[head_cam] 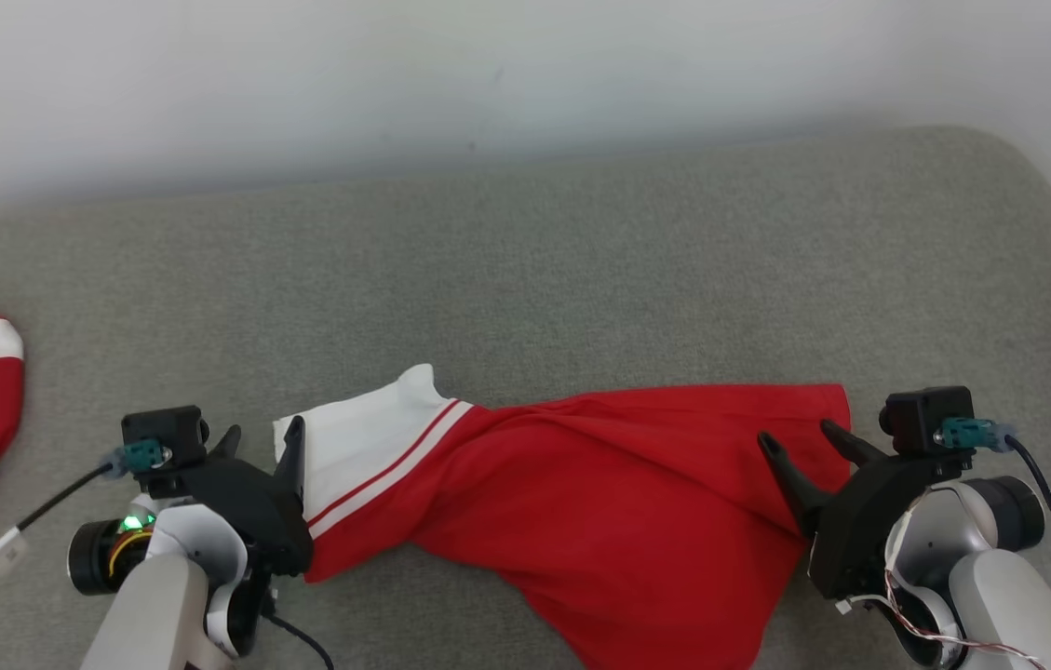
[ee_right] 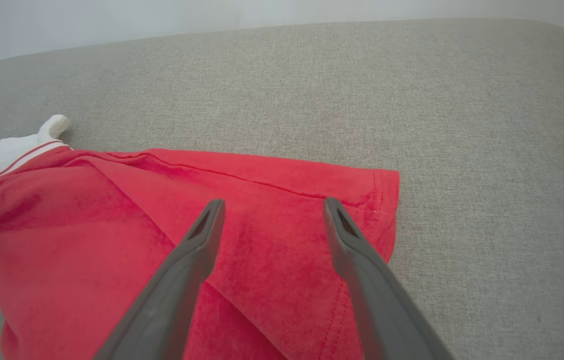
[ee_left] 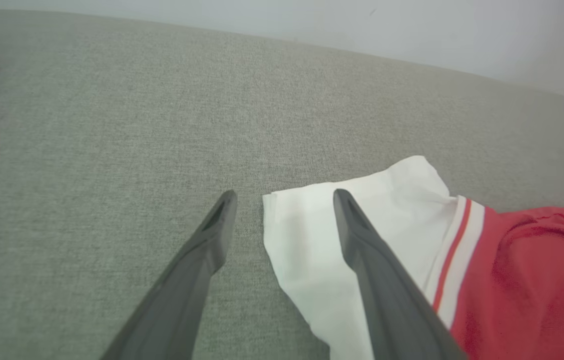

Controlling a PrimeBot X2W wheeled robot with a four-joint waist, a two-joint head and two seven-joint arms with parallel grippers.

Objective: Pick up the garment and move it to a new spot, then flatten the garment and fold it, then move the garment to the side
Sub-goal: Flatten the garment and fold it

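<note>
Head view: left gripper [head_cam: 262, 430] and right gripper [head_cam: 796, 432], jaws wide, empty, at the twisted garment [head_cam: 581, 484] ends; closing may pinch bunched layers.

Before me a grey fabric-covered bench [head_cam: 581, 242], rounded at its far right corner, runs back to a plain white wall [head_cam: 395, 74] in soft, even light.

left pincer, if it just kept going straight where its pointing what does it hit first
Most likely the white sleeve of the red garment: the open left pincer straddles its edge, one finger over the sleeve, the other over bare grey cushion. Its height above the fabric is unclear.
</note>
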